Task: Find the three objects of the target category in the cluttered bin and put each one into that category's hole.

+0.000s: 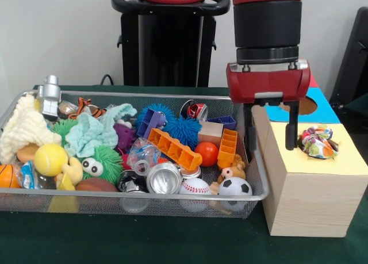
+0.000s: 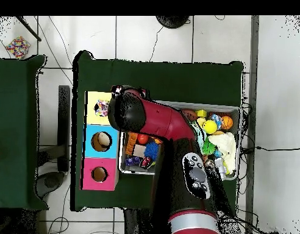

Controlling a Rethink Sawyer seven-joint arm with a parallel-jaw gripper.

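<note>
A crumpled white paper wad with coloured dots (image 1: 318,143) sits in the hole (image 1: 335,153) of the yellow-topped wooden box (image 1: 345,163) and sticks up out of it. It also shows in the overhead view (image 2: 102,108). My gripper (image 1: 270,144) hangs over the box's left edge, open and empty, with one finger (image 1: 291,126) just left of the wad. The wire mesh bin (image 1: 144,95) lies to the left, full of toys. No other dotted wad shows among them.
The blue-topped box (image 2: 101,141) and red-topped box (image 2: 99,174) stand in a row with the yellow one. The bin holds balls, cans, orange blocks, spiky toys, and mint and cream cloths. A small multicoloured object (image 2: 18,46) lies far off at the upper left.
</note>
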